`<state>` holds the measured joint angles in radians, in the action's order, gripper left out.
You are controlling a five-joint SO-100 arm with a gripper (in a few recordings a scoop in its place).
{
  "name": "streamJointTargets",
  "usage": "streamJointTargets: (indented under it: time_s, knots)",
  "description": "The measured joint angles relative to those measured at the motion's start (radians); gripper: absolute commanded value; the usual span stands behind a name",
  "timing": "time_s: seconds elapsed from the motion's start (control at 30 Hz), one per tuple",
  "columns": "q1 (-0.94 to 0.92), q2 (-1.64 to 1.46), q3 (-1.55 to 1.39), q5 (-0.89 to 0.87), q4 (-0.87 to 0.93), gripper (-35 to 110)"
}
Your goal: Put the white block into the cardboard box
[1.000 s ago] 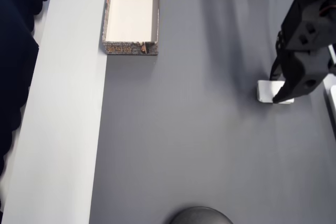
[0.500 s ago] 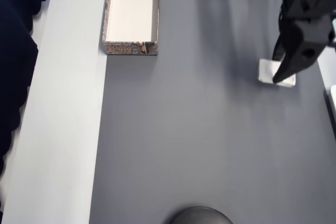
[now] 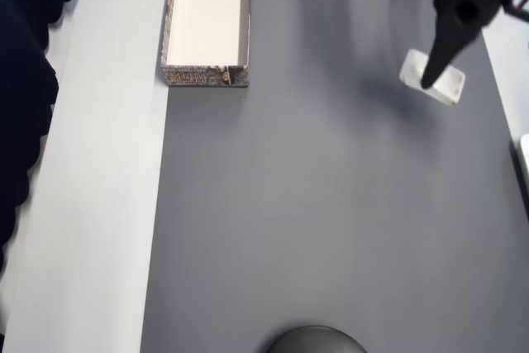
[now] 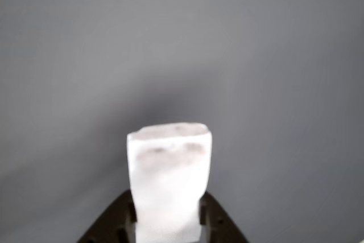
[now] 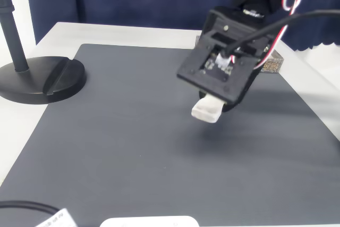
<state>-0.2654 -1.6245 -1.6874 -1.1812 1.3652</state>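
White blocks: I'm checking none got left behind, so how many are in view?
1. The white block is held in the gripper, lifted above the dark mat, away from the cardboard box.

The white block is sitting clamped between the two dark fingers of the gripper at 6 o'clock, sticking up toward 12. Behind it a plain grey surface is spreading out, with a soft shadow lying just above the block.
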Motion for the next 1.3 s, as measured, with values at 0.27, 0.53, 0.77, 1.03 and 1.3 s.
streamJointTargets:
  time_s: [0.27, 0.53, 0.77, 1.03, 1.3]
  knots:
    - [-0.097, -0.058, -0.002, 0.233, 0.0, -1]
    - [-0.204, -0.058, -0.002, 0.407, 0.0, -1]
    - [-0.318, -0.044, 0.02, 0.425, 0.008, -1]
    - [-0.448, 0.112, 0.23, 0.388, 0.115, -1]
    - [-0.589, 0.249, 0.433, 0.305, 0.161, -1]
